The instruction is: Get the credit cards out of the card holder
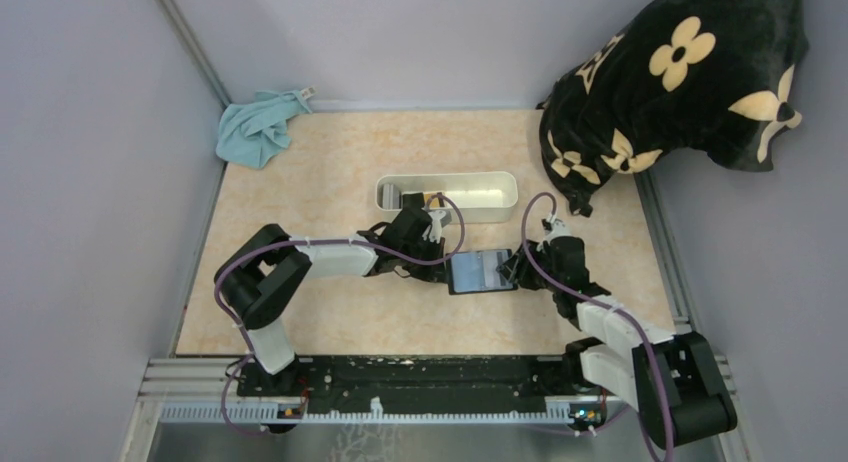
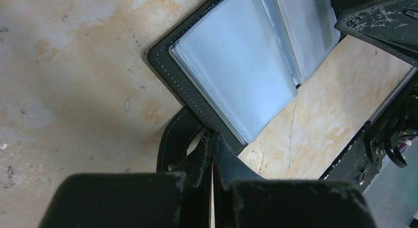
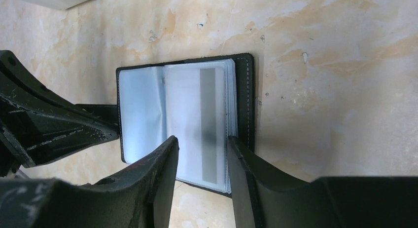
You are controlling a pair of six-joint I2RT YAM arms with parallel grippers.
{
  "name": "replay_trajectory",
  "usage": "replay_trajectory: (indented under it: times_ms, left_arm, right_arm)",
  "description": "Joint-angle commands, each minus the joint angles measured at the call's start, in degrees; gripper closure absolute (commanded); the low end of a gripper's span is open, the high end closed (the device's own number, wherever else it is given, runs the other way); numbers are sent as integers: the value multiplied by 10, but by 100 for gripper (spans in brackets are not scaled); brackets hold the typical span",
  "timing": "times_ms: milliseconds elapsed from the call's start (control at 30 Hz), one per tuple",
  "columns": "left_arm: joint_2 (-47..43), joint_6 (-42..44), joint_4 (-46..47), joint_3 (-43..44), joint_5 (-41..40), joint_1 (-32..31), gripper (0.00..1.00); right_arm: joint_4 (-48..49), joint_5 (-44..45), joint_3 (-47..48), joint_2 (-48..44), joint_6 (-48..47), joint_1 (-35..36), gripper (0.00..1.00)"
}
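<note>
Top external view: card holder (image 1: 482,272) at table (image 1: 300,182) centre; near edge free.
Look: open, black cover, clear sleeves (one credit card (image 3: 208,124) showing).
Left fingers (image 2: 199,161): clenched.
Right fingers (image 3: 162,169): parted over card.

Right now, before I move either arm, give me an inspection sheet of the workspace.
Surface: marbled beige table, a few small specks.
Job's things: card holder lies open mid-table; one credit card with a dark stripe sits in a clear sleeve; none seen out on the table.
Clutter: white tray with small items at its left end; blue cloth; flowered black cushion.
Grippers: left gripper shut, tips at the holder's edge; right gripper open, a finger either side of the sleeved card.
Cables: purple cables loop along both arms.
Surroundings: lilac walls; metal rail at the near edge.
</note>
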Motion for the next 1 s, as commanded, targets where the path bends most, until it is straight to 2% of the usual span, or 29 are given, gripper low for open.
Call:
replay_trajectory:
  times_ms: [0,367,567,967]
  left_arm:
    - [24,13,-31,-13,-10,2,100]
    - [24,14,-29,-15,-6,2,100]
    - [23,14,-29,-17,-6,2,100]
    - [24,15,-29,-21,-7,2,100]
  right_arm:
    - [5,-42,19,27,-24,-3,57]
    - [110,-145,2,66,11,4,56]
    - [119,-151,9,75,15,5,56]
    - [196,-190,8,85,64,5,56]
